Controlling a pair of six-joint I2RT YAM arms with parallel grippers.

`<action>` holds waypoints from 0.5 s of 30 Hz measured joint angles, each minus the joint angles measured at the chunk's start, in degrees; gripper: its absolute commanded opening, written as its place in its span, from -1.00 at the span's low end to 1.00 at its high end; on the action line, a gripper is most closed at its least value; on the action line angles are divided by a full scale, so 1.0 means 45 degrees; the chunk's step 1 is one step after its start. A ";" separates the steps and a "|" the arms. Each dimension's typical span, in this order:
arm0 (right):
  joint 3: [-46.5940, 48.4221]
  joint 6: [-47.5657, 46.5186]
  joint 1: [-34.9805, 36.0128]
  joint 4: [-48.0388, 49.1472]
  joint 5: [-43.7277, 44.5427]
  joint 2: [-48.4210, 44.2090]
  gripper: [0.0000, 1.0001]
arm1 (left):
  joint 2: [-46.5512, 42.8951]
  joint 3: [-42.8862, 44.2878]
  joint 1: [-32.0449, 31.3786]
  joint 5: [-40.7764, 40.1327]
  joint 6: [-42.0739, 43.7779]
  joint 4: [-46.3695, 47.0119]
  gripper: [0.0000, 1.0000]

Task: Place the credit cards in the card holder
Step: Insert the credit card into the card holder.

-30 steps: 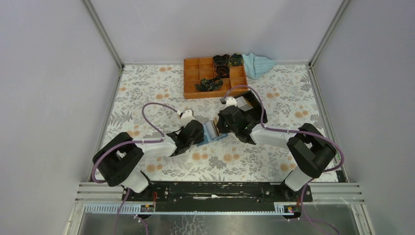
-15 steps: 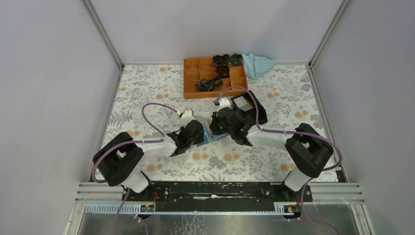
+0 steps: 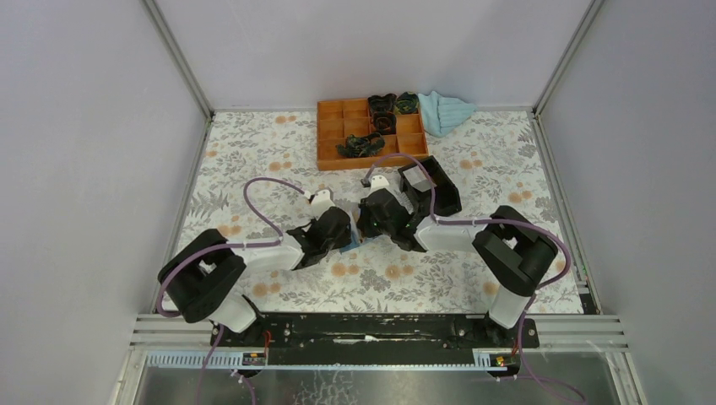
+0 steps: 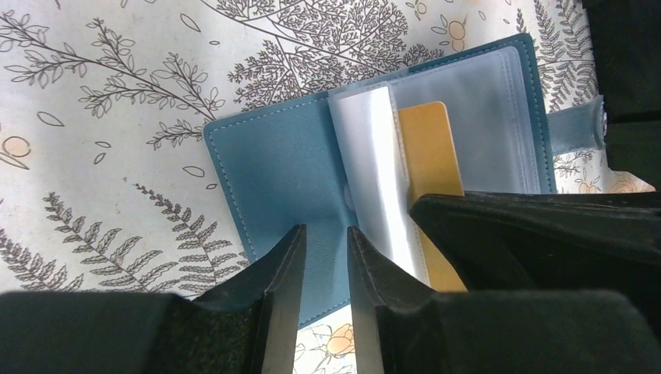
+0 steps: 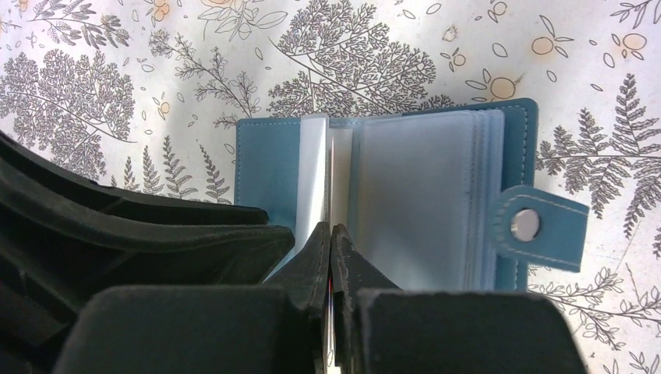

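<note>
The card holder (image 4: 273,164) lies open on the flowered table, blue inside, with clear sleeves fanned up at its spine. A tan-orange credit card (image 4: 425,144) stands among the sleeves. My right gripper (image 5: 330,227) is shut on it, and the card's thin edge (image 5: 330,300) shows between the fingers. The holder's clasp tab (image 5: 538,226) lies flat to the right. My left gripper (image 4: 326,230) is open, its tips over the left cover with only the cover behind the gap. From above, both grippers (image 3: 342,232) (image 3: 365,228) meet over the holder (image 3: 349,245), hiding most of it.
An orange compartment tray (image 3: 371,135) with dark items stands at the back. A light blue cloth (image 3: 445,110) lies beside it. A black box with a pale inside (image 3: 426,186) sits just behind the right arm. Grey walls close in on both sides.
The right gripper has moved left, closer to the left gripper and over the holder, uncovering more of the black box. The left arm has stayed put.
</note>
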 measured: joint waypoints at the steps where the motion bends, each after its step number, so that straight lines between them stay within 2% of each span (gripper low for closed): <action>1: 0.0029 0.0005 0.0010 0.0000 0.0005 0.0034 -1.00 | -0.0068 0.0000 0.0000 -0.0005 -0.0010 -0.0073 -0.30; 15: 0.0777 -0.0301 0.0733 -0.0423 0.1248 0.0505 -1.00 | -0.3055 0.0010 0.0000 -0.0831 -0.0228 -0.1481 -0.26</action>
